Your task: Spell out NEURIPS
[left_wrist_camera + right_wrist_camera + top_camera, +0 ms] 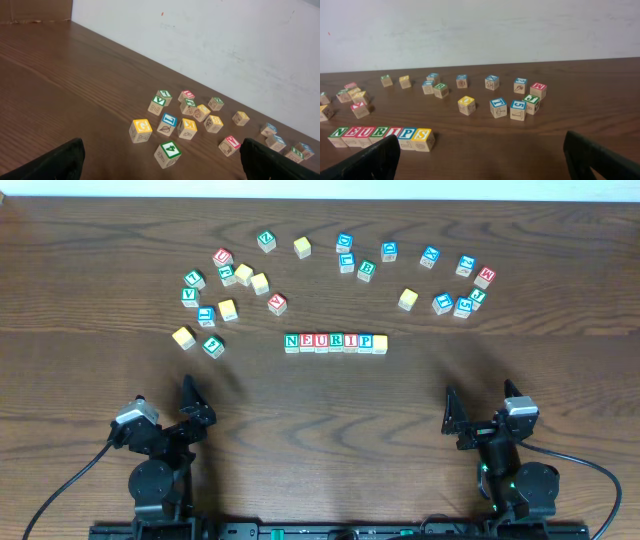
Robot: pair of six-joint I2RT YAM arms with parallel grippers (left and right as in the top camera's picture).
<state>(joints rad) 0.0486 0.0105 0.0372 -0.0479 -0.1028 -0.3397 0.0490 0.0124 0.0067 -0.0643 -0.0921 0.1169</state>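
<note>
Seven wooden cubes stand touching in one straight row at the table's middle, reading N, E, U, R, I, P and a yellow-topped cube. In the right wrist view the row reads NEURIPS, the yellow cube showing S. My left gripper is open and empty near the front left, far from the row. My right gripper is open and empty near the front right. Each wrist view shows only its own black fingertips at the bottom corners.
Loose letter cubes lie scattered behind the row: a cluster at the back left, a few at the back middle, another group at the back right. A green 4 cube lies nearest my left gripper. A white wall stands behind the table.
</note>
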